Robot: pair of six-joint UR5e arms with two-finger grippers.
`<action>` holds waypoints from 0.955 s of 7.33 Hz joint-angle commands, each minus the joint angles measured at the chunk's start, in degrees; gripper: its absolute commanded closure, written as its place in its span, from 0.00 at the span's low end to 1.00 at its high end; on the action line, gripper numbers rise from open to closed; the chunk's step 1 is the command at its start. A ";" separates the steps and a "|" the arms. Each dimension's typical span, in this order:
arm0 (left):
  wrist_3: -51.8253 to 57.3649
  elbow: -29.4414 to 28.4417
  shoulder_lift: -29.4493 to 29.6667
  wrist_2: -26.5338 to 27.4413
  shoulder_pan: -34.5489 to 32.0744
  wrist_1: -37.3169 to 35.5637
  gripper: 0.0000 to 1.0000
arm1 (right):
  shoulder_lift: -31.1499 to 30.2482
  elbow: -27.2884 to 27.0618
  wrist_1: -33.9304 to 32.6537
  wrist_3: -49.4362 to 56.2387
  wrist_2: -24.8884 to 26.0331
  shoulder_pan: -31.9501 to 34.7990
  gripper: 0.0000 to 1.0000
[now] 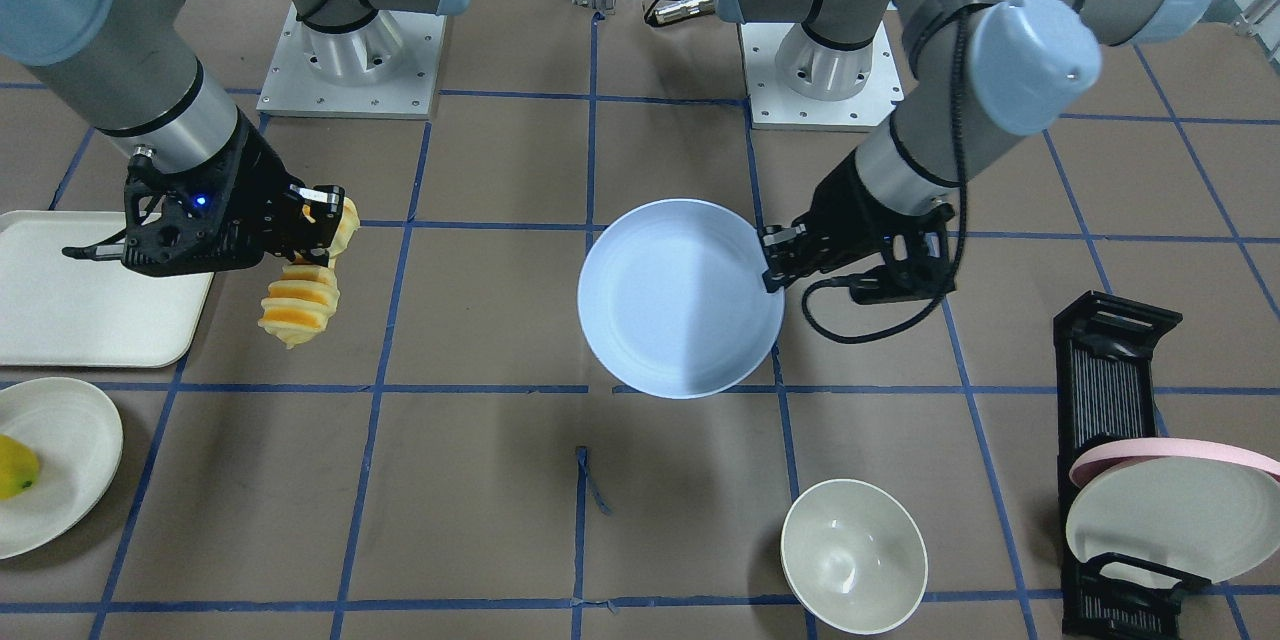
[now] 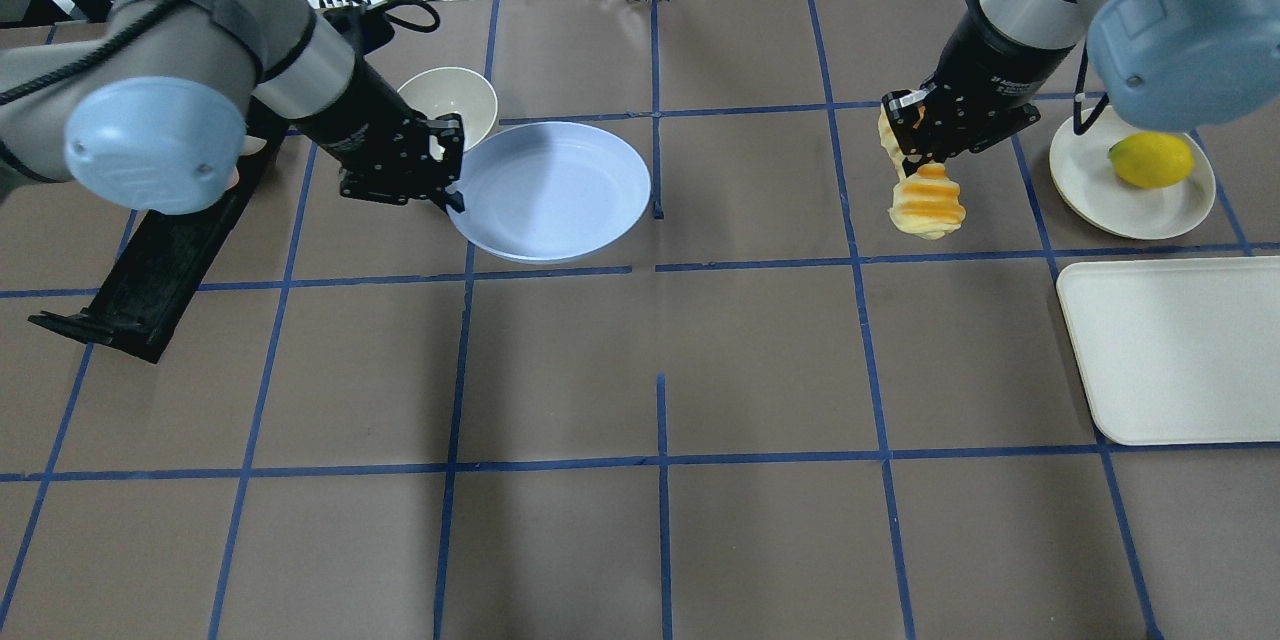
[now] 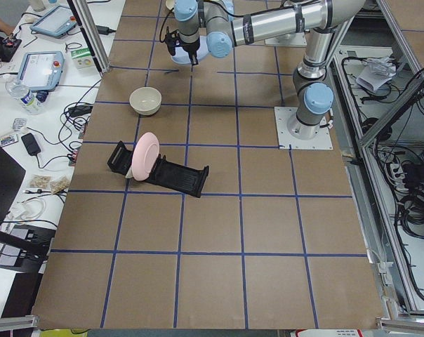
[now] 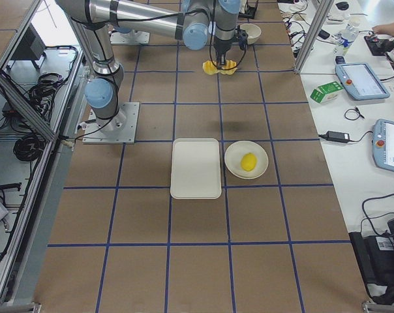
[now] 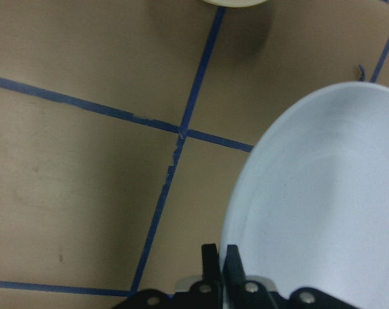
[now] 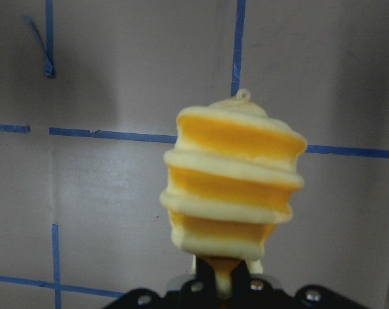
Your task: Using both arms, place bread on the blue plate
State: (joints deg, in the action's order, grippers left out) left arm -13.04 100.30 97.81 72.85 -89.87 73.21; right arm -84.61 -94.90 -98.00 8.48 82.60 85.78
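The bread [image 2: 927,201], a ridged loaf with orange tops and pale yellow sides, hangs from my right gripper [image 2: 905,145], which is shut on its narrow middle and holds it above the table; it also shows in the front view [image 1: 303,300] and the right wrist view [image 6: 233,187]. The blue plate [image 2: 550,190] is held off the table. My left gripper [image 2: 448,175] is shut on its rim, seen in the left wrist view [image 5: 219,267] and the front view [image 1: 770,260]. The plate [image 1: 680,298] and the bread are about two grid squares apart.
A white bowl [image 2: 450,102] stands behind the blue plate. A cream plate with a yellow-green fruit [image 2: 1150,160] and a white tray [image 2: 1175,350] lie at the right. A black dish rack [image 1: 1110,400] with a pink and a cream plate stands at the robot's left.
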 commanded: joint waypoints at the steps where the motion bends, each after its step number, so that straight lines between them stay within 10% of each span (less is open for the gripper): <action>1: -8.38 8.99 3.60 -0.70 -8.10 -20.10 1.00 | 0.06 -0.54 0.00 -0.05 -0.07 0.70 1.00; 6: 3.10 15.36 12.22 1.59 -9.18 -41.13 1.00 | 0.41 -3.69 -2.18 -0.05 -0.16 2.28 1.00; 7: 4.93 15.28 13.36 1.68 -9.18 -46.09 0.55 | 0.24 -6.32 -4.90 -0.05 -0.07 2.29 1.00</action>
State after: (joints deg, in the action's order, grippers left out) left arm -10.27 115.55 109.67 74.42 -99.04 31.60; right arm -84.24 -98.53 -100.13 8.43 82.50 87.97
